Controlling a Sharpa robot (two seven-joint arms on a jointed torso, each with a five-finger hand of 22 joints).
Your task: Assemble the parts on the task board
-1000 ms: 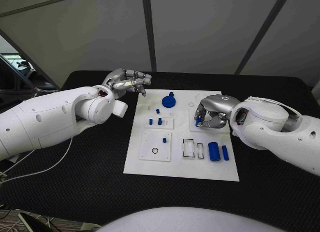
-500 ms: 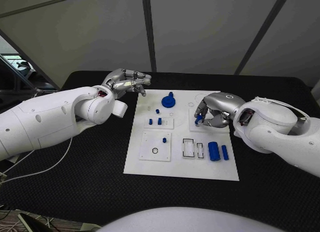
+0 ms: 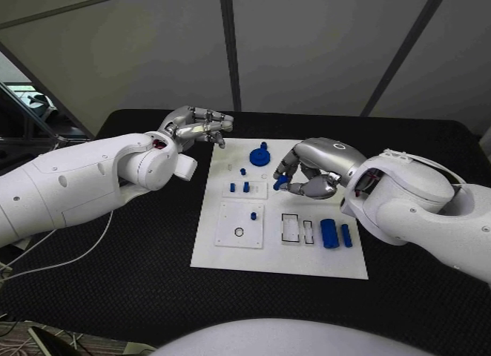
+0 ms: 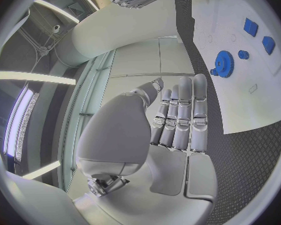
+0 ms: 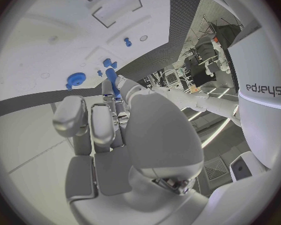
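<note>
Blue parts standing: on the white task board (image 3: 230,256) a gear (image 3: 259,156) sits near the upper edge, centre of the head frame; small pegs (image 3: 238,186) stand on a raised plate just below it, and one more peg (image 3: 253,216) stands in the lower-left plate beside an open ring hole.
Blue parts lying loose: a thick cylinder (image 3: 328,232) and a thin bar (image 3: 345,235) lie side by side at the board's right, beside two open rectangular slots (image 3: 291,227); by my judgement these are not yet seated.
Right hand: right hand (image 3: 308,172) hovers over the board's upper middle, fingers curled round a small blue peg (image 3: 279,180); the right wrist view shows a blue piece (image 5: 112,80) pinched at the fingertips, so it holds one part.
Left hand: left hand (image 3: 197,124) hangs off the board's upper-left corner over the black counter (image 3: 117,289), fingers together and lightly curled, holding nothing that I can see in the left wrist view.
Progress: partway, I judge; several pieces are in place, one is in hand, and the two by the slots plus the ring hole remain.
Step in hand: likely carrying the peg toward the raised plate of pegs just left of it; which socket is meant I cannot tell.
Edges: the board's left and lower edges are unobstructed; its right edge lies under the right forearm.
Open room: wide bare counter lies left and below the board; the tightest spot is between the right hand and the gear, which are near each other.
</note>
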